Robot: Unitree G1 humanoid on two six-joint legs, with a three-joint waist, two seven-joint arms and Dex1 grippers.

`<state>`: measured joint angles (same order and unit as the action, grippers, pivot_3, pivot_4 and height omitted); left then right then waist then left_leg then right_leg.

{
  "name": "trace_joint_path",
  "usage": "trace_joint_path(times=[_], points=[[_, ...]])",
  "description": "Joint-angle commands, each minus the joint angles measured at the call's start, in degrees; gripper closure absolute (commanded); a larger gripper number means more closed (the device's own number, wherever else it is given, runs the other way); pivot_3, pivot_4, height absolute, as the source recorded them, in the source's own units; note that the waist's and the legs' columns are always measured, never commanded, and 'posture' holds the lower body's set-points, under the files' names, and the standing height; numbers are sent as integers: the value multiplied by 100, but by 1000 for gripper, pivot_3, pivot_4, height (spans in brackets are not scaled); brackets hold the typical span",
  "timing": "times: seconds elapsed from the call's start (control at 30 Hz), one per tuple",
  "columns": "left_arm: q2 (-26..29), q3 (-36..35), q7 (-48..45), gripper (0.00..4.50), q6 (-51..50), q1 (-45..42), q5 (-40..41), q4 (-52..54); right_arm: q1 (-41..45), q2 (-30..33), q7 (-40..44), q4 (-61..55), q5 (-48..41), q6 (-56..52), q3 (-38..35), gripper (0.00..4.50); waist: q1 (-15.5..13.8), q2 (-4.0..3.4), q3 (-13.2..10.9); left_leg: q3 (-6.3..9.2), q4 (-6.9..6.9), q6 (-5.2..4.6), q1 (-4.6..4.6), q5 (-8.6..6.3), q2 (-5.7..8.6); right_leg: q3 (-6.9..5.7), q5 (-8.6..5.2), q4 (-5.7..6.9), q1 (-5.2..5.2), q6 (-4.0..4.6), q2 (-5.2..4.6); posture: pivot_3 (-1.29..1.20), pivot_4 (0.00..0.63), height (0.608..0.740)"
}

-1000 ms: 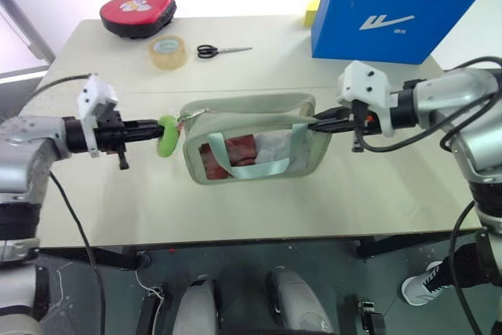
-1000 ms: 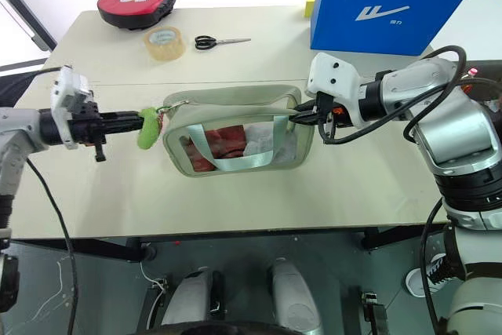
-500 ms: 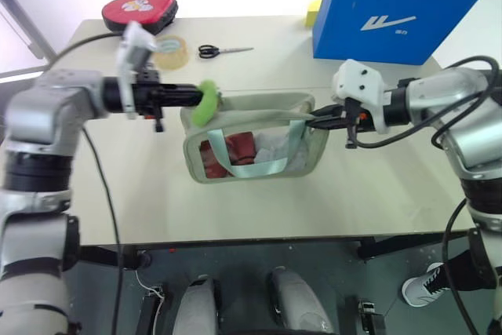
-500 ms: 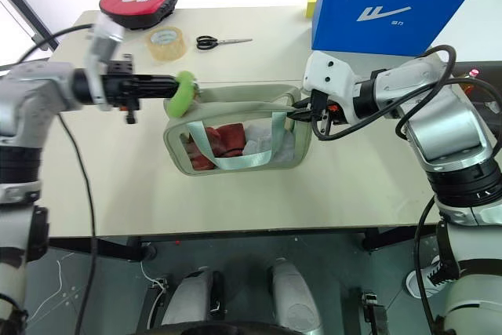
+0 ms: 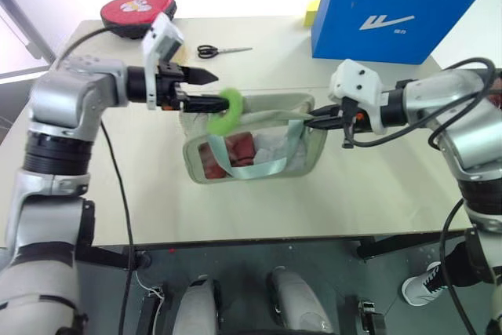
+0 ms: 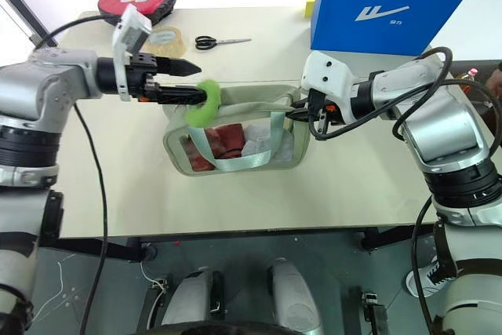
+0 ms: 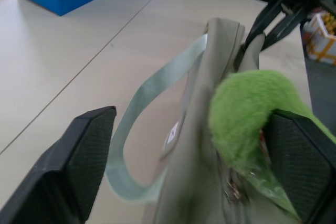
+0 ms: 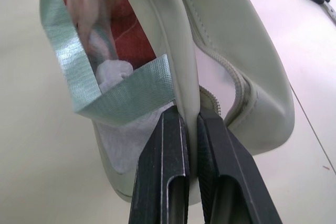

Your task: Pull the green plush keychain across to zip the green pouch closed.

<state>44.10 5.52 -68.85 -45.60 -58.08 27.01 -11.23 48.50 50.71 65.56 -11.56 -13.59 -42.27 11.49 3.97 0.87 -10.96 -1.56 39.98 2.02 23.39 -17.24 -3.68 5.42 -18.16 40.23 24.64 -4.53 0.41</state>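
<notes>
The pale green pouch (image 5: 259,151) rests on the table between my arms, with red and white items behind its clear window and a mint strap (image 7: 152,108) looping down. My right gripper (image 5: 314,121) is shut on the pouch's right end seam, its fingers (image 8: 170,171) pressed onto the fabric. My left gripper (image 5: 220,89) is open over the pouch's top left corner. The green plush keychain (image 5: 226,112) hangs at the zipper there. It leans on one finger (image 7: 302,161) and is not clamped.
A blue box (image 5: 396,5) stands at the back right with a small yellow object (image 5: 311,12) beside it. Black scissors (image 5: 223,51), a tape roll (image 6: 161,35) and a red heart-shaped case (image 5: 137,12) lie at the back left.
My left arm carried the plush keychain rightward from beside the pouch to over its top left corner, then opened and let go of it. The right gripper kept its hold.
</notes>
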Motion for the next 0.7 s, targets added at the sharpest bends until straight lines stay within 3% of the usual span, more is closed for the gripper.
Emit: trace_joint_path(times=[0.03, 0.3, 0.47, 0.7], points=[[381, -180, -291, 26, 367, -54, -167, -128, 29, -17, -76, -116, -9, -11, -72, 4500, -6, 0, 0, -1, 0, 0, 0, 0, 0, 0, 0, 0, 0, 0, 0, 0, 150, 737], [792, -438, -665, 26, 694, 35, -135, -196, 53, -54, -92, -41, 30, 64, -17, 4500, -3, 0, 0, -3, 1, 0, 1, 0, 1, -1, 0, 0, 0, 0, 0, 0, 150, 737], [1059, -1088, -1152, 26, 720, 1484, 590, 1273, 21, -54, -71, -66, 16, 76, -24, 4500, 5, -2, 1, -7, -7, 0, -3, 0, -6, 6, 0, -1, 3, 0, -3, 0, 150, 737], [1150, -1256, -869, 26, 1049, 2647, 465, 2005, 20, -43, -38, -59, 27, 89, -18, 4500, -10, 0, 1, -4, 4, 1, -3, 1, -2, 1, 0, 3, -5, 1, -3, 0, 150, 737]])
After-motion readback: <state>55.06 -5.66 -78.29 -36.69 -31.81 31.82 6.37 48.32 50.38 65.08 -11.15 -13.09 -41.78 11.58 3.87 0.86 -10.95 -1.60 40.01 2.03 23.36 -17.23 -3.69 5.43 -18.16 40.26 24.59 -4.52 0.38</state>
